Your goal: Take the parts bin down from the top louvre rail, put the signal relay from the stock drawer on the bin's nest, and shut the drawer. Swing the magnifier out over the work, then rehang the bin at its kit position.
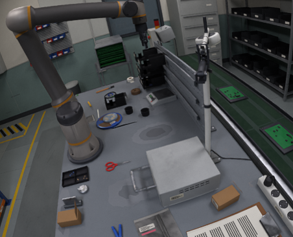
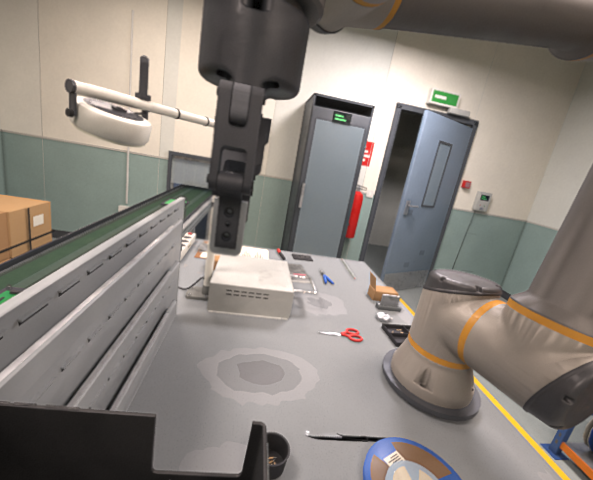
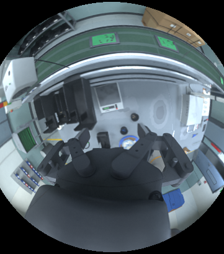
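The signal relay is hidden; the stock drawer unit [image 1: 182, 170] is a grey box at the near end of the bench, its handle [image 1: 139, 178] on the left side. Black parts bins [image 1: 150, 66] hang stacked at the far end of the louvre rail panel [image 1: 179, 84]. My gripper [image 1: 145, 41] is open and empty, just above the top bin. In the wrist camera the bins [image 3: 74, 105] lie ahead and left of my fingers [image 3: 113, 133]. The magnifier [image 1: 208, 38] sits atop its pole [image 1: 207, 113], swung back over the conveyor side. A grey nest mark [image 1: 155, 132] lies mid-bench.
The conveyor [image 1: 257, 116] runs behind the panel with green trays [image 1: 281, 136]. On the bench lie a scale [image 1: 160, 95], two black cups [image 1: 145, 111], a tape reel [image 1: 109, 119], scissors [image 1: 113, 165], cardboard boxes [image 1: 225, 197] and a power strip [image 1: 281, 202].
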You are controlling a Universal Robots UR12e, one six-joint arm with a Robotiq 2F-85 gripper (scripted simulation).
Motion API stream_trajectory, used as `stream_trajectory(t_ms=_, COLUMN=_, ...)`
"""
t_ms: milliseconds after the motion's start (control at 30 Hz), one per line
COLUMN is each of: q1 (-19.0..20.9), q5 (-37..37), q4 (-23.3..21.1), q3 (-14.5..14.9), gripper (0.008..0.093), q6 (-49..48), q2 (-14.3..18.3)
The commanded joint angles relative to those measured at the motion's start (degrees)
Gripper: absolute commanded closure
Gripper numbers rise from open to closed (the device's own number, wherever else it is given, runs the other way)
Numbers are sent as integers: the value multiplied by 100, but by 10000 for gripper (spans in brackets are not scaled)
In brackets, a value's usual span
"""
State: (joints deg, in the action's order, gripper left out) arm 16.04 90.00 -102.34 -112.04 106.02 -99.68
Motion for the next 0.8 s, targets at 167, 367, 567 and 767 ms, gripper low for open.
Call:
stream_trajectory(t_ms=167, q1=426, q5=1, q4=-68, q3=433, gripper=80, q6=431, q2=489)
stream_trajectory(t_ms=367, q1=692, q5=1, q4=-88, q3=753, gripper=80, q6=697, q2=828)
stream_trajectory(t_ms=567, q1=811, q5=1, q4=-91, q3=914, gripper=80, q6=817, q2=991)
stream_trajectory(t_ms=767, q1=837, q5=1, q4=-91, q3=948, gripper=80, q6=843, q2=1026)
